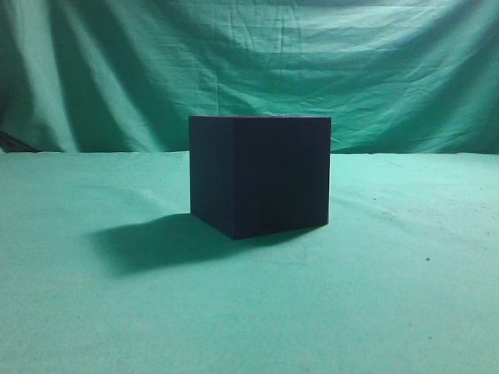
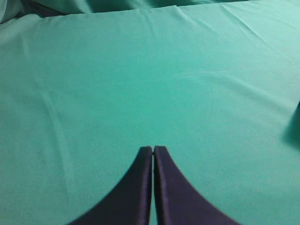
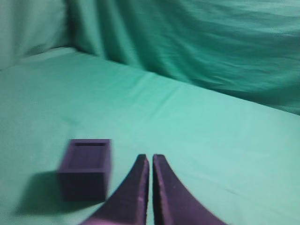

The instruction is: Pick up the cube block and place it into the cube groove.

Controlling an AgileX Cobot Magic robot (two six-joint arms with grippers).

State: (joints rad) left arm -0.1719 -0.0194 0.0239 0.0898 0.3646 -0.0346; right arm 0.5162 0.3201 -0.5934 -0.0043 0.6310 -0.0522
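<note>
A large dark box (image 1: 260,175) stands on the green cloth (image 1: 405,296) in the middle of the exterior view, turned so that one vertical edge faces the camera and two side faces show. That camera looks along the table at object height, so the box's top is seen edge-on as a thin line and the groove in it is hidden from there. A shadow spreads from the box's base to the left. No arm or gripper shows in the exterior view, and the block does not show there either. In the right wrist view the box (image 3: 86,168) sits to the left of and just beyond the right gripper (image 3: 150,159), blurred, with the square groove (image 3: 89,157) visible in its top as a recess ringed by a paler rim; whether anything lies in the groove cannot be told from the soft focus. The right gripper's two dark fingers stand together with only a thin slit between their tips, holding nothing, above bare cloth near the box but apart from it. The left wrist view shows the left gripper (image 2: 153,151) with fingers likewise pressed together and empty over plain cloth; a dark smudge (image 2: 294,126) is cut off by the right edge of that view and cannot be identified. The block's place cannot be told from any of the three views. The backdrop (image 1: 312,62) is draped green fabric with folds.
</note>
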